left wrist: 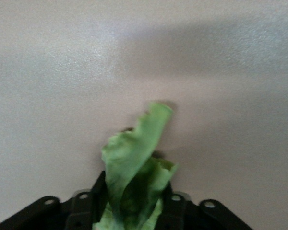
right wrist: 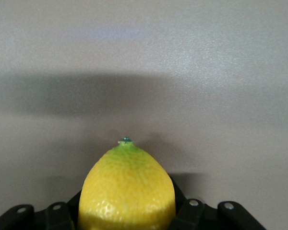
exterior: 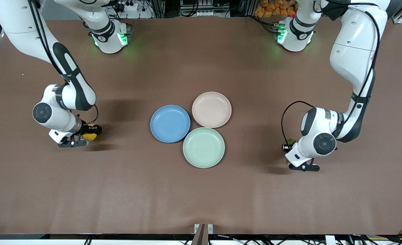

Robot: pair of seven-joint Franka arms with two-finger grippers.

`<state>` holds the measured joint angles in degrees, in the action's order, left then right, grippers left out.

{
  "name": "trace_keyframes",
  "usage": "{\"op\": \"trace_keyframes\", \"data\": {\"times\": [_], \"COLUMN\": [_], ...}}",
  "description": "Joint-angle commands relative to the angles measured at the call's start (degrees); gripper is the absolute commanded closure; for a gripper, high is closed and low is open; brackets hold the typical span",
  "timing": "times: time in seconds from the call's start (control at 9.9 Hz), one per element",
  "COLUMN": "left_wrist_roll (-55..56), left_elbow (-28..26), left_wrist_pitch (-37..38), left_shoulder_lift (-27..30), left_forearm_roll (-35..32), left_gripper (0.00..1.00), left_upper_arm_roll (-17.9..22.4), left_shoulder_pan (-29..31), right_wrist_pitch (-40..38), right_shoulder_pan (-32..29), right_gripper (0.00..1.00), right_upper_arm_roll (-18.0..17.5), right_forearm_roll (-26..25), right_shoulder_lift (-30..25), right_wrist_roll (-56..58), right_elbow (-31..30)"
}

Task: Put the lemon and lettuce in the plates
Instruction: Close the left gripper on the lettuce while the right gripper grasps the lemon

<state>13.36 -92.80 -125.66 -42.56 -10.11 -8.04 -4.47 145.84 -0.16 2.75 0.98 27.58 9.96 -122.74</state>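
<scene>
Right hand (exterior: 85, 135), lower left of the front frame: closed on the lemon (exterior: 91, 135), low over bare bench (exterior: 201, 190), the fruit pinched across its middle so its green-tipped end juts clear of the fingers. Left hand (exterior: 291, 147), lower right of the front frame: closed on the lettuce (left wrist: 134, 167), the crumpled leaf rising from between the fingers, also low over the bench. Blue plate (exterior: 170, 123) and beige-pink plate (exterior: 211, 109), frame centre, touching, both empty; likely destinations, one per arm. Mint-green plate (exterior: 204, 147) just below them, empty.
</scene>
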Motion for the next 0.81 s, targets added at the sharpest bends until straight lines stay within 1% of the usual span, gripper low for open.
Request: {"op": "trace_keyframes", "data": {"times": [0.0, 0.2, 0.51, 0.71], "left_wrist_roll": [3.3, 3.3, 3.8, 6.0], "left_elbow": [0.2, 0.2, 0.5, 0.7], "left_wrist_pitch": [-0.6, -0.6, -0.6, -0.6], "left_shoulder_lift": [-0.4, -0.4, -0.2, -0.1], "left_forearm_roll": [-2.1, -2.1, -2.0, -2.0], "left_gripper": [1.0, 1.0, 1.0, 1.0], "left_upper_arm_roll": [0.2, 0.2, 0.2, 0.2], "left_shoulder_pan": [-0.1, -0.1, 0.0, -0.1], "right_wrist_pitch": [0.0, -0.2, -6.1, -7.7], "right_shoulder_pan": [-1.4, -1.3, -1.0, 0.2], "right_gripper": [0.53, 0.54, 0.56, 0.57], "right_upper_arm_roll": [-0.8, -0.8, -0.8, -0.9], "right_forearm_roll": [0.1, 0.1, 0.9, 0.9], "right_shoulder_lift": [-0.2, -0.3, -1.4, -3.0], "right_wrist_roll": [3.8, 3.6, 2.5, 0.0], "right_elbow": [0.2, 1.6, 4.9, 5.3]}}
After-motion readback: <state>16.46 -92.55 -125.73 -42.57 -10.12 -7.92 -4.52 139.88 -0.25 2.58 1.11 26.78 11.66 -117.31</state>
